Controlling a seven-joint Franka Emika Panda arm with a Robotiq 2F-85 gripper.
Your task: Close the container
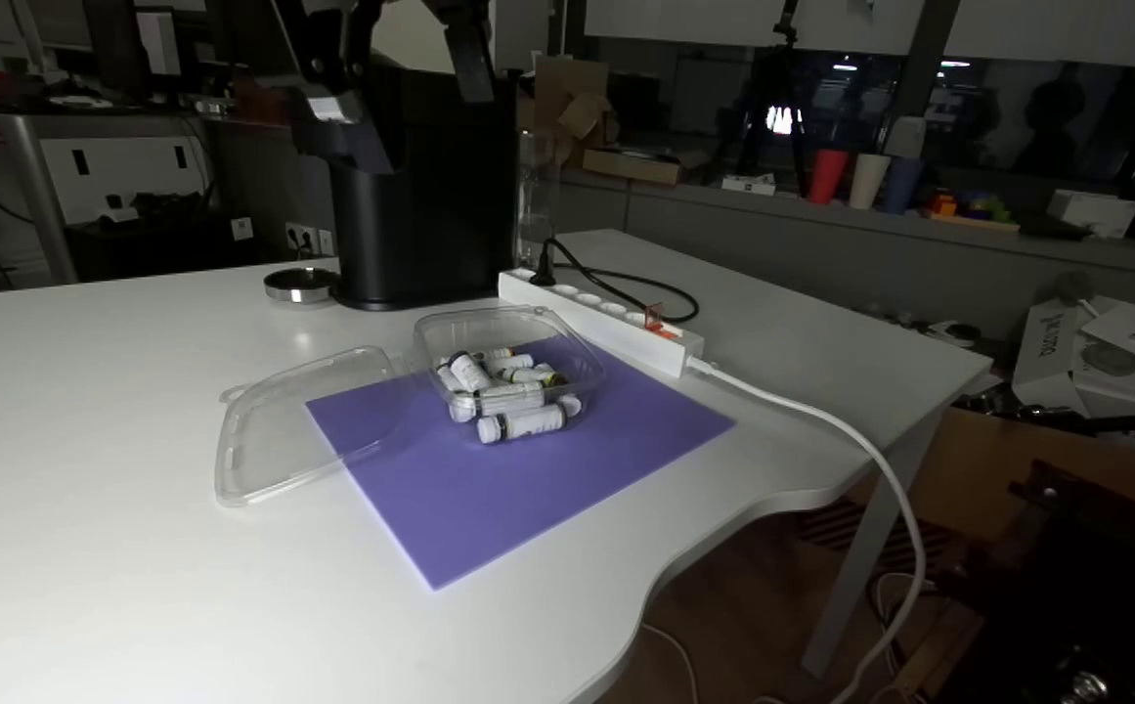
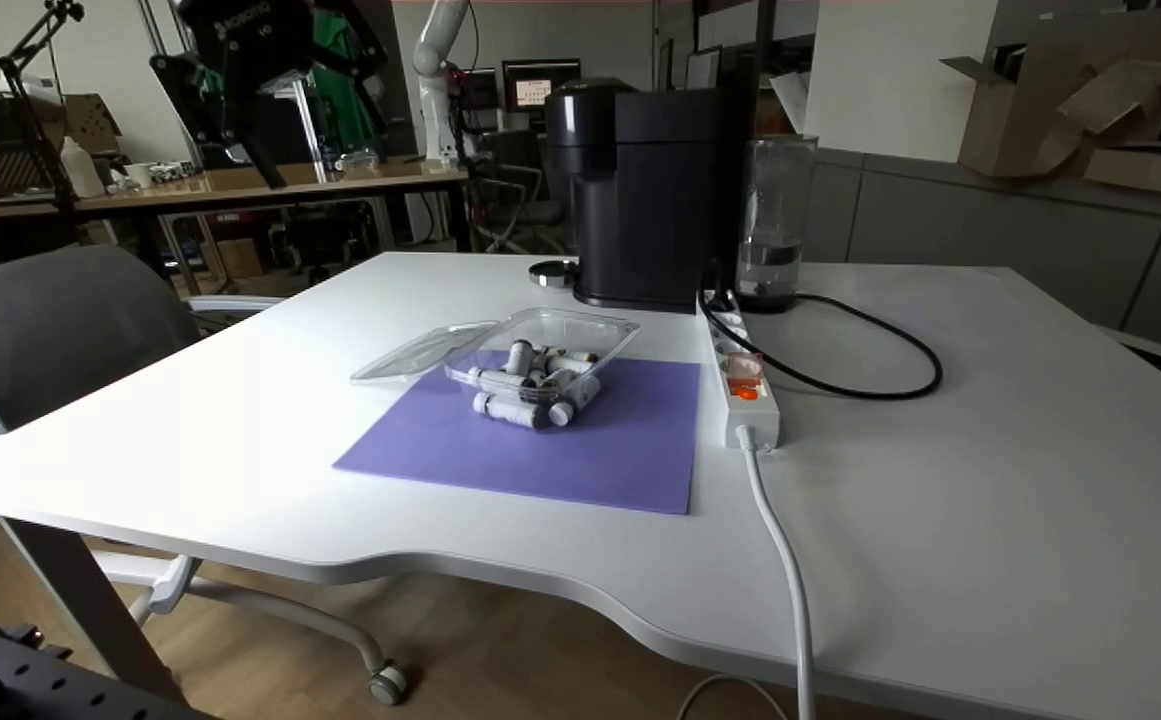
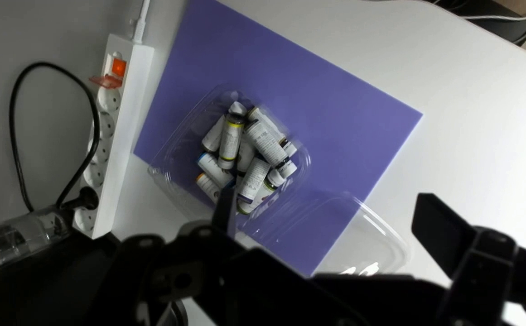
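Note:
The container [image 1: 582,364] is a see-through plastic box standing open on the purple mat, with several small white-labelled bottles [image 1: 521,423] in it. It shows in both exterior views [image 2: 608,345] and in the wrist view [image 3: 174,147]. Its clear lid [image 1: 303,430] lies folded out beside it, partly on the mat and partly on the white table; it also shows in an exterior view [image 2: 420,352] and the wrist view [image 3: 367,235]. My gripper [image 1: 427,127] is open and empty, high above the table; its fingers [image 3: 326,203] spread wide in the wrist view, where they hide part of the lid.
The purple mat [image 1: 528,508] lies under the container. A tall black machine [image 1: 430,196] stands behind it, with a round metal dish [image 1: 300,285] beside it. A white power strip [image 1: 606,318] with black [image 2: 890,393] and white [image 1: 802,406] cables runs along the mat's side.

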